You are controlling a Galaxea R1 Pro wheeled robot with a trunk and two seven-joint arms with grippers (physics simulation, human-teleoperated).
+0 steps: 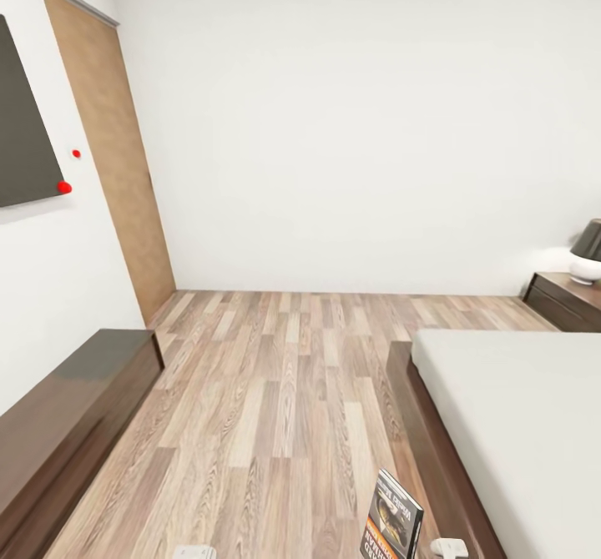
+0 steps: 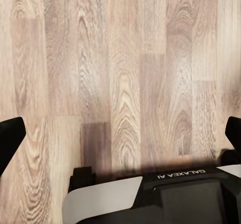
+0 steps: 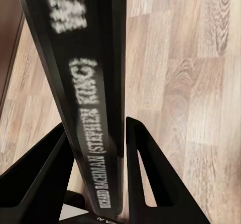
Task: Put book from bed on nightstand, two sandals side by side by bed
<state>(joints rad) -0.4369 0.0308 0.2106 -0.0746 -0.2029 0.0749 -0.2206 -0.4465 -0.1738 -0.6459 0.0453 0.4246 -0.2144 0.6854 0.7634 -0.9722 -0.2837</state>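
Observation:
My right gripper (image 3: 98,123) is shut on the book (image 3: 95,83), its two black fingers (image 3: 150,179) pressing the dark spine with white lettering. In the head view the book (image 1: 392,517) stands upright at the bottom edge, over the floor beside the bed (image 1: 517,425). The bed has a pale grey mattress and a dark wooden frame. A dark nightstand (image 1: 568,300) sits at the far right past the bed's head end. My left gripper (image 2: 120,138) hangs open over bare wood floor, fingers (image 2: 10,141) spread wide. The blue sandals are out of view.
A long dark TV bench (image 1: 67,425) runs along the left wall under a black TV (image 1: 25,125). A wooden door (image 1: 117,150) is at the back left. A lamp (image 1: 587,252) stands on the nightstand. Wood-plank floor (image 1: 275,392) lies between bench and bed.

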